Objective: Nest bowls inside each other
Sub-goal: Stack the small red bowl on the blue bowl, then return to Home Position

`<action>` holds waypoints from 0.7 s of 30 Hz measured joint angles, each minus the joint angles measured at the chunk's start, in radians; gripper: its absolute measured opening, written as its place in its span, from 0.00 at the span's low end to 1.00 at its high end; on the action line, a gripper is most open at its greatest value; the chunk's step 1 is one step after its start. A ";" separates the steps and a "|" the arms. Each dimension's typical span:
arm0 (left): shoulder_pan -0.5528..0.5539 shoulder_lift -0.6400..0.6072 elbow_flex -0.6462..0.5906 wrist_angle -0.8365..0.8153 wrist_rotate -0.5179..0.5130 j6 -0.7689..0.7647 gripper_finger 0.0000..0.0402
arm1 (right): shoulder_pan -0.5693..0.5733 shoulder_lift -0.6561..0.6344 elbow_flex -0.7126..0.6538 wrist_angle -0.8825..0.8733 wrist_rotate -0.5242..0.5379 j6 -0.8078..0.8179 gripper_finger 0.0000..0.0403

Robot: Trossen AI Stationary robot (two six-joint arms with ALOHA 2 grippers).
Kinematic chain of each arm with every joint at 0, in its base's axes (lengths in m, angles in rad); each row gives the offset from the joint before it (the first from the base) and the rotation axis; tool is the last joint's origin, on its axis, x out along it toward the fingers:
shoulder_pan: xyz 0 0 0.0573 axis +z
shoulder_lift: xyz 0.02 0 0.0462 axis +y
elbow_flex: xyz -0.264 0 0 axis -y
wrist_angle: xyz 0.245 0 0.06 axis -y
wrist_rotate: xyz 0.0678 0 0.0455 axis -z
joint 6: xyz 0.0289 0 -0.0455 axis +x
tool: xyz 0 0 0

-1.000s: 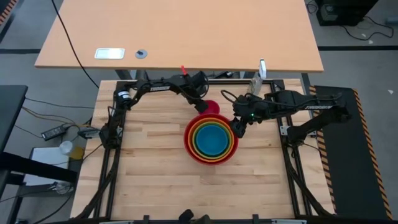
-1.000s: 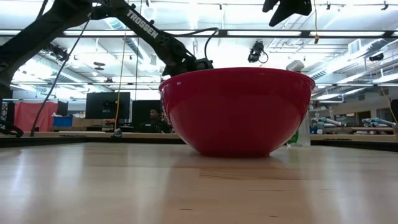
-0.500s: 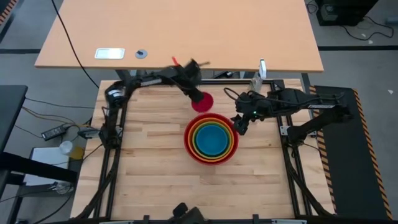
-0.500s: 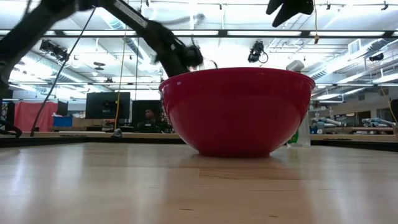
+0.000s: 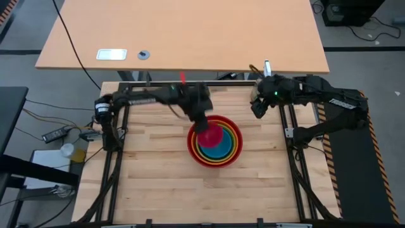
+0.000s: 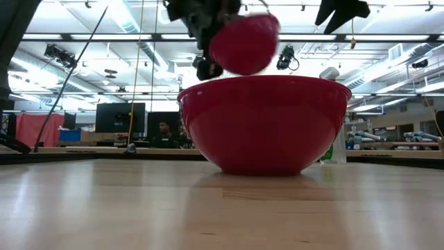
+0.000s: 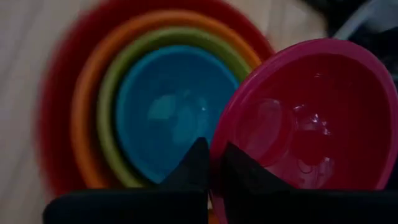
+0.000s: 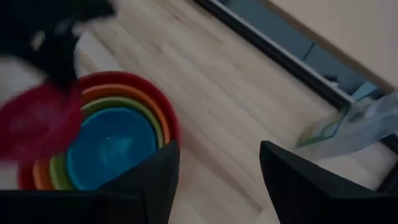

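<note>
Over the table, left gripper pinches pink bowl.

Glossy red bowl upright on the table, orange bowl, lime green bowl and blue bowl nested inside it in graded rings, small pink-magenta bowl in the air above their rims, tilted, gripped at its rim

The left arm is reaching across the middle of the frame, its left gripper pinching closed just left of centre. The right arm is folding back at upper right, right gripper hanging partly open.
</note>
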 joint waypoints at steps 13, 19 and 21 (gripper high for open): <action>-0.071 0.124 -0.002 0.091 -0.151 -0.081 0.39 | -0.091 0.012 -0.012 0.125 -0.141 -0.135 0.56; -0.064 -0.007 -0.009 0.104 -0.234 0.063 0.50 | -0.102 -0.177 -0.226 0.359 -0.153 -0.089 0.52; -0.066 -0.078 -0.062 0.166 -0.240 0.105 0.49 | -0.113 -0.248 -0.340 0.442 -0.175 -0.066 0.50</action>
